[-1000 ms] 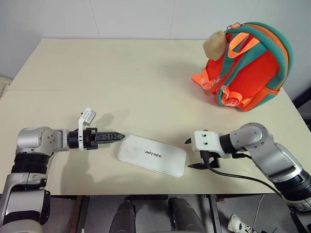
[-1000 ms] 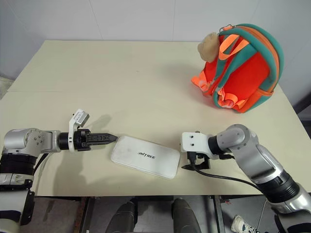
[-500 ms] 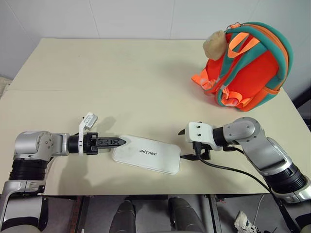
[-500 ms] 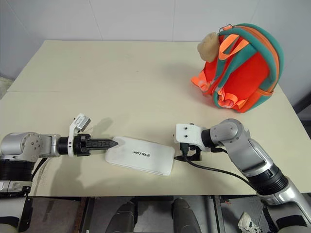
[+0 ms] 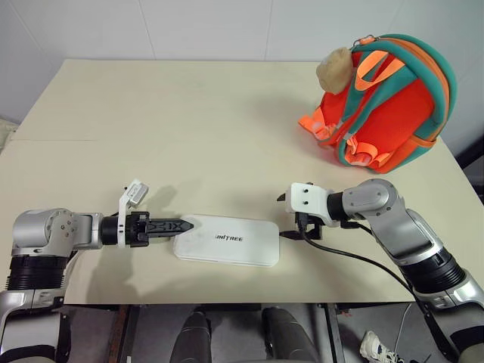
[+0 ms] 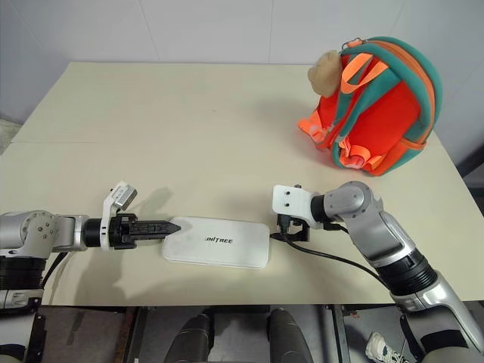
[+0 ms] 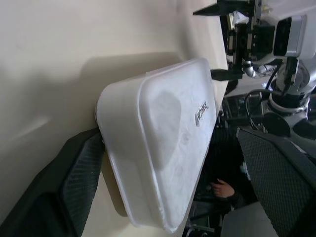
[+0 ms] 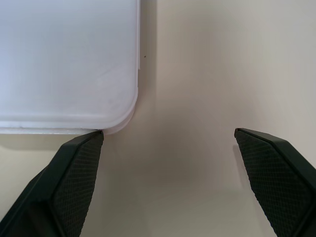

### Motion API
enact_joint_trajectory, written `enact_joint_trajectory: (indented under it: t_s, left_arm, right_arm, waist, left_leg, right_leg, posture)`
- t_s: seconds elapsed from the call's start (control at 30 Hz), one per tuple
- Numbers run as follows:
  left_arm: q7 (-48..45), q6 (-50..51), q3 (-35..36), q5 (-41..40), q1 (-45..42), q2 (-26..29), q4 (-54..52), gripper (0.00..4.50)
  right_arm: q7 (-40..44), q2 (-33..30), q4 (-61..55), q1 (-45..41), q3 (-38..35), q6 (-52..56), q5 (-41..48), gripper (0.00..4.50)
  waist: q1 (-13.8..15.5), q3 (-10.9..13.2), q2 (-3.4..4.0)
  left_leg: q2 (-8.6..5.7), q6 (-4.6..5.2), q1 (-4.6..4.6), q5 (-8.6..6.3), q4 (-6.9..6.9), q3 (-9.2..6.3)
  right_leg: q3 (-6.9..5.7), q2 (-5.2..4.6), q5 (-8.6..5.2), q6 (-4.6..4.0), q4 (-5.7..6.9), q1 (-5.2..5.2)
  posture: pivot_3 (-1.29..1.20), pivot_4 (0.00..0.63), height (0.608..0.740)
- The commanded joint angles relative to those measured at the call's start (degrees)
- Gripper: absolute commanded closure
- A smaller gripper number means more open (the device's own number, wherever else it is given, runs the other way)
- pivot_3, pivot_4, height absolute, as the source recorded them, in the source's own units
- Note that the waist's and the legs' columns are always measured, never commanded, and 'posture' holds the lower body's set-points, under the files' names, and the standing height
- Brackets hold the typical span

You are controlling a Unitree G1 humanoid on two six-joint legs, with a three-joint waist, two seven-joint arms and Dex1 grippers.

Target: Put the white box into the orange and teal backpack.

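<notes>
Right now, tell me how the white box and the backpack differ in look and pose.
The white box lies flat near the table's front edge; the orange and teal backpack stands bulging at the far right corner. The box is plain white with small dark lettering; the backpack is bright orange with teal trim and a beige plush toy. The box is lower and slimmer than the backpack. Both rest on the table.

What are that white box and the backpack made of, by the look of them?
The white box looks like hard matte plastic: smooth moulded shell, rounded corners. The backpack looks like woven fabric with padded teal trim, webbing loops and a plush toy.
</notes>
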Motion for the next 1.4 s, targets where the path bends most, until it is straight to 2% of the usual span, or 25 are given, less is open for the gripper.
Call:
enact_joint_trajectory:
  t_s: [0.03,0.2,0.63,0.8,0.97,1.4]
  left_arm:
    - [1.6,1.0,3.0,-2.5,1.1,-0.6,-3.0,0.00]
    - [4.6,2.6,5.4,-3.4,2.5,-1.9,-4.4,0.00]
    - [4.1,1.0,4.6,-2.9,7.4,3.4,-3.0,0.00]
    - [3.7,3.2,5.6,-5.0,7.6,3.1,-2.4,0.00]
    - [4.7,6.3,5.7,-7.7,8.4,0.5,-5.4,0.00]
    - [8.7,8.3,10.3,-9.6,5.0,-7.0,-3.6,0.00]
  right_arm:
    - [-0.1,0.3,-1.2,-0.4,0.0,-1.0,0.2,0.02]
    - [-0.1,0.6,-1.0,-0.4,0.2,-1.0,0.2,0.02]
    - [0.1,0.7,0.2,-0.9,0.5,-1.8,-0.2,0.02]
    - [0.3,0.9,0.5,-1.2,0.6,-2.0,-0.2,0.02]
    - [0.5,1.1,0.7,-1.3,0.6,-2.2,-0.1,0.02]
    - [1.0,1.3,1.7,-1.9,0.6,-3.3,0.0,0.02]
  waist:
    - [-0.1,0.0,0.00]
    - [0.0,0.0,0.00]
    - [-0.3,0.0,0.00]
    - [-0.2,0.0,0.00]
    - [-0.1,0.0,0.00]
    - [0.1,0.0,0.00]
  left_leg:
    - [0.00,0.00,0.00,0.00,0.00,0.00]
    - [0.00,0.00,0.00,0.00,0.00,-0.02]
    - [0.00,-0.01,0.05,0.00,-0.01,0.00]
    - [0.00,0.00,0.08,0.00,-0.03,0.01]
    - [0.00,-0.01,0.08,0.00,-0.08,0.01]
    - [-0.01,-0.01,0.08,0.00,-0.02,0.00]
  right_leg:
    - [0.00,0.00,0.00,0.00,0.00,0.00]
    - [0.00,0.00,0.00,0.00,0.01,0.00]
    - [0.00,0.00,0.00,-0.02,0.00,0.01]
    - [0.01,-0.01,-0.02,-0.04,0.00,0.02]
    - [0.01,-0.02,-0.03,-0.06,-0.01,0.01]
    - [0.00,-0.02,-0.01,-0.03,0.00,0.04]
  posture:
    - [0.00,0.150,0.740]
    - [0.00,0.150,0.740]
    - [0.00,0.150,0.740]
    - [0.00,0.150,0.740]
    - [0.00,0.150,0.740]
    - [0.00,0.150,0.740]
